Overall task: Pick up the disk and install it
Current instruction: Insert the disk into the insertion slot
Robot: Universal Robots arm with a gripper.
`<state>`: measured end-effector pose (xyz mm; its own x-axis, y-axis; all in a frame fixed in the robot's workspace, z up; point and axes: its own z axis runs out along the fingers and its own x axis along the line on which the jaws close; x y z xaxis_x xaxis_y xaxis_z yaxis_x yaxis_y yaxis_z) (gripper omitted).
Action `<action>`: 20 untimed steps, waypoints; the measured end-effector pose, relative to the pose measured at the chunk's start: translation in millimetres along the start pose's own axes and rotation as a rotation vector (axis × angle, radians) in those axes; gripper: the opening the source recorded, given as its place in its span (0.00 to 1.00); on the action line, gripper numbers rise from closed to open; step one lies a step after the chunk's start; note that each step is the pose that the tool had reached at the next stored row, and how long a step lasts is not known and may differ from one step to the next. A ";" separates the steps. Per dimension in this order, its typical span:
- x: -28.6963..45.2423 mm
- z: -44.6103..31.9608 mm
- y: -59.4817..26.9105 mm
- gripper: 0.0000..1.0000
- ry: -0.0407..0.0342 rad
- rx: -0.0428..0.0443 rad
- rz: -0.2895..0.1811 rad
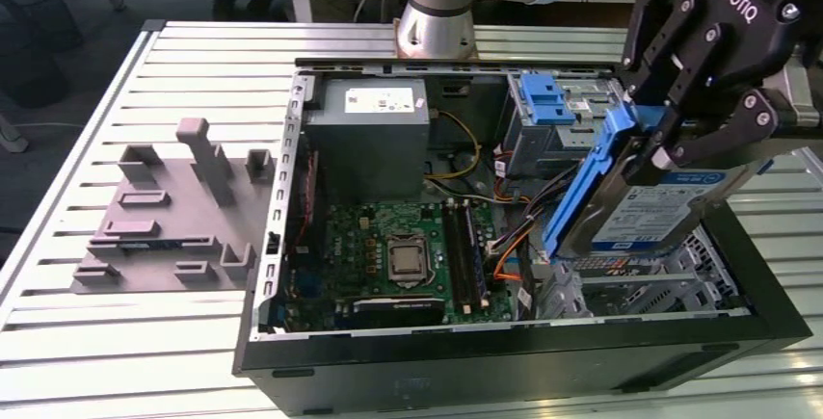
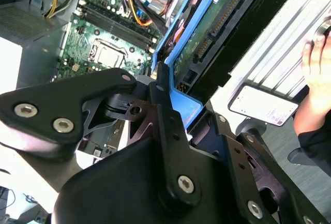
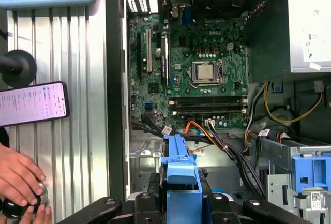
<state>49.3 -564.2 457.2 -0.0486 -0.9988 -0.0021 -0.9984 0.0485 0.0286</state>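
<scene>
The disk, a silver drive with a white-and-blue label in a blue plastic bracket, hangs tilted on edge above the open computer case's right side in the exterior view. My gripper is shut on the disk's upper end, its black fingers clamping the bracket. The second wrist view has the bracket pinched between the fingers, with the disk's green circuit board beyond. The bracket's blue edge sits between the finger bases in the first wrist view, over the case floor.
The case holds a motherboard, a grey power supply and a blue-latched drive cage, with loose cables under the disk. A grey fixture plate lies at the exterior view's left. A person's hand and a phone are beside the case.
</scene>
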 end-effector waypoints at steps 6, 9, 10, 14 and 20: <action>-0.5 2.9 -10.0 0.37 0.0002 -0.0001 -0.001; -0.6 5.2 -12.2 0.37 0.0008 -0.0001 -0.020; -0.6 6.0 -12.7 0.37 0.0010 0.0000 -0.028; -0.6 9.0 -18.7 0.37 0.0011 -0.0001 -0.033; -0.9 12.7 -26.8 0.37 0.0011 0.0000 -0.033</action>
<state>75.7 -564.6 443.7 -0.0157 -0.9999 -0.0019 -0.9995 0.0156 0.0285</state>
